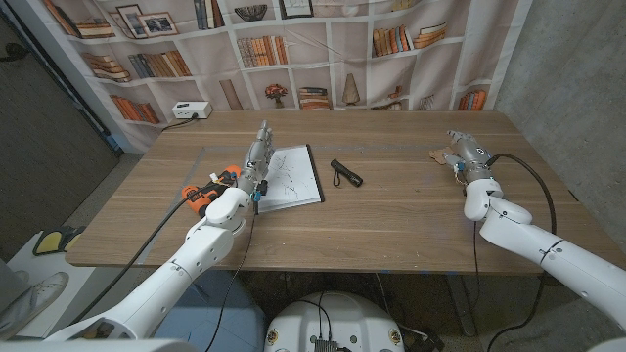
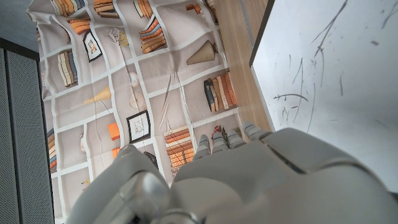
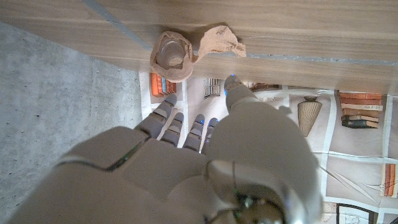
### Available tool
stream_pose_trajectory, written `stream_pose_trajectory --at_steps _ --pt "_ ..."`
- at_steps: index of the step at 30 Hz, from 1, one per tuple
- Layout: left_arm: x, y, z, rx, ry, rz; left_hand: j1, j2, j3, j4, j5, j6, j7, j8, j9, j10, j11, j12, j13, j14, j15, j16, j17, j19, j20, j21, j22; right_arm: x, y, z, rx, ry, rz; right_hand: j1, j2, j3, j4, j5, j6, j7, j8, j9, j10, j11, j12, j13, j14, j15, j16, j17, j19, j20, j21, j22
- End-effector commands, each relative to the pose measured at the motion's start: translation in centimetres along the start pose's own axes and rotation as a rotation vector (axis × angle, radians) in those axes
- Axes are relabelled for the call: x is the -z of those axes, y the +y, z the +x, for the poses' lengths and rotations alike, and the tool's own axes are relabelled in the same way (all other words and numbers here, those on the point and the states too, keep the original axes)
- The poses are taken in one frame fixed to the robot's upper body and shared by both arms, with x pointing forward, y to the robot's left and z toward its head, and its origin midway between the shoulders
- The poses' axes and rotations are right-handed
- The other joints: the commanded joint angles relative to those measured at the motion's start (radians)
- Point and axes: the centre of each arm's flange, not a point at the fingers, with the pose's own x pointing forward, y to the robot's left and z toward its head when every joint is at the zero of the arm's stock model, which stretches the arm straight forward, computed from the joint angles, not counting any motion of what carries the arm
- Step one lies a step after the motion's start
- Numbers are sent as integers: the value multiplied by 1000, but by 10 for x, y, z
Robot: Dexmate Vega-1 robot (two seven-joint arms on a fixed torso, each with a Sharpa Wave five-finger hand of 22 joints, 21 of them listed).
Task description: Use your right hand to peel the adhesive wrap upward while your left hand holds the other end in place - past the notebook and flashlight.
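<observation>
Left hand [image 1: 256, 161]: nearest, raised above the table at the notebook's left edge, fingers stretched together and pointing away toward the backdrop, grasping nothing; in the left wrist view [image 2: 249, 180] fingertips side by side over the same edge.
Right hand [image 1: 468, 153]: far right of the notebook, just beside the adhesive wrap, fingers reaching toward it; in the right wrist view [image 3: 205, 155] fingers loosely bent, apart from the wrap, nothing held.
Adhesive wrap [image 1: 442, 154]: tan, crumpled roll with a loose tail, lying on the table well right of the notebook, past the flashlight; in the right wrist view [image 3: 177, 53] a hollow roll with a creased flap beside it, near the table's rim.
Notebook [image 1: 290, 177]: white, open page with thin pen scribbles, dark border, lying flat near the table's middle; scribbled page close up in the left wrist view [image 2: 336, 81].
Flashlight [image 1: 345, 172]: small, black, lying just right of the notebook.
Orange tool [image 1: 207, 190]: orange and black, left of the notebook, partly hidden behind the left arm; kind cannot be told.
Table [image 1: 391, 210]: wooden, brown grain, wide.
Power strip [image 1: 191, 110]: white, at the table's far left corner, beyond the notebook.
Room: printed bookshelf backdrop [image 1: 323, 49] behind the table, grey wall to the right.
</observation>
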Motion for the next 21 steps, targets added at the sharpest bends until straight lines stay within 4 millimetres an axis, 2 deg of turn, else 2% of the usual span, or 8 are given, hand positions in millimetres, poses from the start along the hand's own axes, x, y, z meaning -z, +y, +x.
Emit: stream_pose_trajectory --at_steps 1,16,21 --pt "-1 -4 1 6 2 1 1 0 8 -2 -3 7 0 -3 4 4 2 -1 4 1 -1 0 2 4 -1 4 3 9 -5 1 7 20 -9 23 -5 13 -1 8 -6 -1 -5 3 -7 0 -5 3 -7 -144 -2 3 6 -78 -2 1" --pt "-2 -7 -1 7 1 4 0 0 9 -2 -4 8 0 -3 4 4 3 -1 4 2 -1 0 2 3 -1 4 3 16 -6 5 3 36 -37 47 -11 25 0 10 -18 -8 -10 3 -16 -6 -8 3 -12 -149 -5 3 1 -81 -5 1" --pt "-4 -8 -2 8 1 4 -1 -1 10 -2 -4 8 0 -3 4 5 4 -1 4 1 -1 0 2 4 -1 4 3 19 -5 7 1 42 -45 56 -10 30 5 11 -14 -22 -8 3 -16 -26 -8 3 -11 -161 -4 4 1 -81 -5 1"
